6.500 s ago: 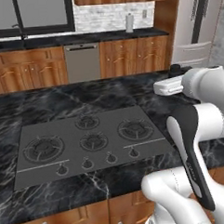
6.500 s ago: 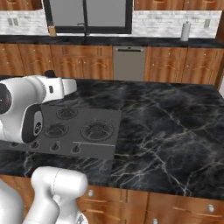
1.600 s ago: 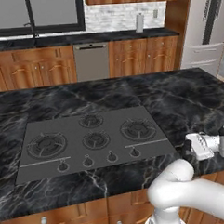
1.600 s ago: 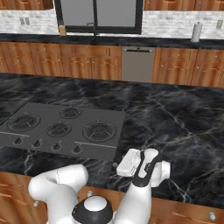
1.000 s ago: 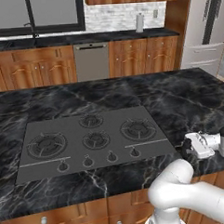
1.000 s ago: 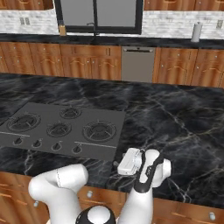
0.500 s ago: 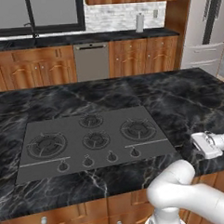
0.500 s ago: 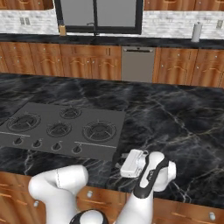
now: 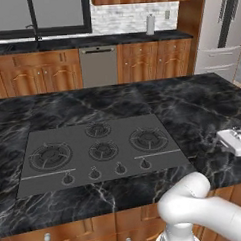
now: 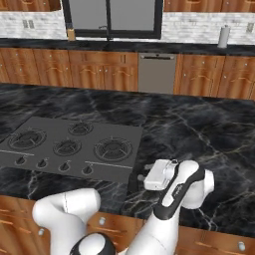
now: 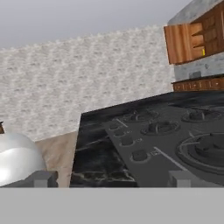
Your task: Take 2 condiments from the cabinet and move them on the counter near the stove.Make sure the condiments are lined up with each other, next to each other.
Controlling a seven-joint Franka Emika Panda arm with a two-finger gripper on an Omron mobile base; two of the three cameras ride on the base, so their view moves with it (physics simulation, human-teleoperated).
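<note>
Hand view: tool [image 11: 111,177] wide, empty; stove [image 11: 175,135] flat dark grey, round burners, small knobs.

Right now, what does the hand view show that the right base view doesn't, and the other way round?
Hand view: an open wooden cabinet with something yellow on a shelf, and the gripper with its tips wide apart and nothing between them. Right base view: the dishwasher, the window and a paper-towel roll. Both: the white arm and the stove set in the black marble counter.
</note>
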